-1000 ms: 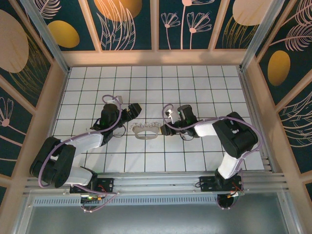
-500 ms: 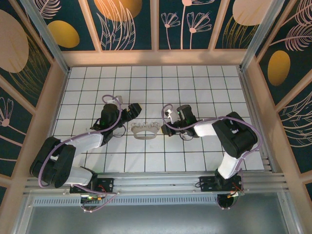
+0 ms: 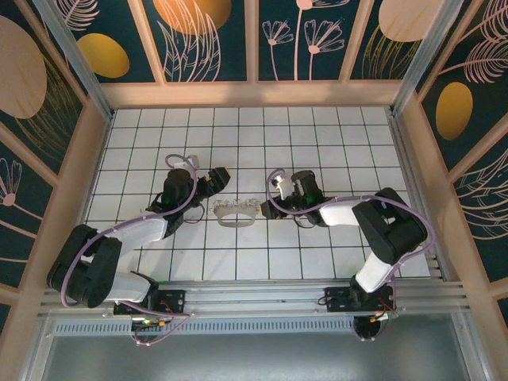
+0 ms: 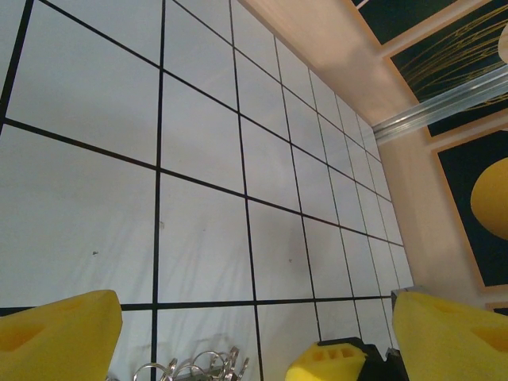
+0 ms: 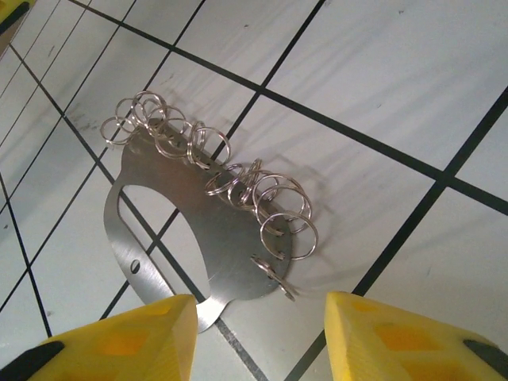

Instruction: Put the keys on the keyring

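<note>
Now, your flat silvery-grey metal keyring, a plate with an oval cutout and a row of small wire split rings along one edge, lies flat on the white, black-gridded table, between your two arms. Your right gripper hovers just over the plate's near end, its yellow fingers spread with nothing between them. Your left gripper is spread wide and empty, with the rings at the bottom edge of its view.
</note>
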You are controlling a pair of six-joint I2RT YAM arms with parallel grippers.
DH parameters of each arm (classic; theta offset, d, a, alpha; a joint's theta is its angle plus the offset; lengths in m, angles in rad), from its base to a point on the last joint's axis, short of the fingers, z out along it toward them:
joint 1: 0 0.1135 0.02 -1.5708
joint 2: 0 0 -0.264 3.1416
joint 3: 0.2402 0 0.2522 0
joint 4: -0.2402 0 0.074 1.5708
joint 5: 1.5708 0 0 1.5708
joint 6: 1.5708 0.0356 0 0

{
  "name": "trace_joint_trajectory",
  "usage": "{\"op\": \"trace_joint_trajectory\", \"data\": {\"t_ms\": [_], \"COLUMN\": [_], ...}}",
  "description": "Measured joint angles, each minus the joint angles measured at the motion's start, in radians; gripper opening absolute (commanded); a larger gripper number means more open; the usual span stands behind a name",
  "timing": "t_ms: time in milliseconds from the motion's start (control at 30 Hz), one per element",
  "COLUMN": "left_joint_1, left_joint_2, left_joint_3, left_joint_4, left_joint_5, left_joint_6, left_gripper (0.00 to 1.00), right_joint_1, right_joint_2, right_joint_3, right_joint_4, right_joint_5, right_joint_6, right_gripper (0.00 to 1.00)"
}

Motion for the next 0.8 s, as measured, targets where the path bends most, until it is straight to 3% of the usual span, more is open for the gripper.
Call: {"op": "trace_joint_trajectory", "data": {"t_ms": [333, 800], "left_joint_1": [0.0, 0.0], "left_joint_2": [0.0, 0.0], "left_joint_3": [0.0, 0.0], "left_joint_4": [0.0, 0.0], "left_joint_5": [0.002, 0.002], "left_joint_6": [0.0, 0.0], "left_gripper": [0.88, 0.89], "right_joint_1": [0.0, 0.013], "right_joint_2": [0.096, 0.103], "right_joint_3": [0.047, 0.048], "right_joint_4": [0.041, 0.048], "right_joint_5": [-0.006, -0.036], "right_joint_6": [0.018, 0.021], "right_gripper": [0.47, 0.41]}}
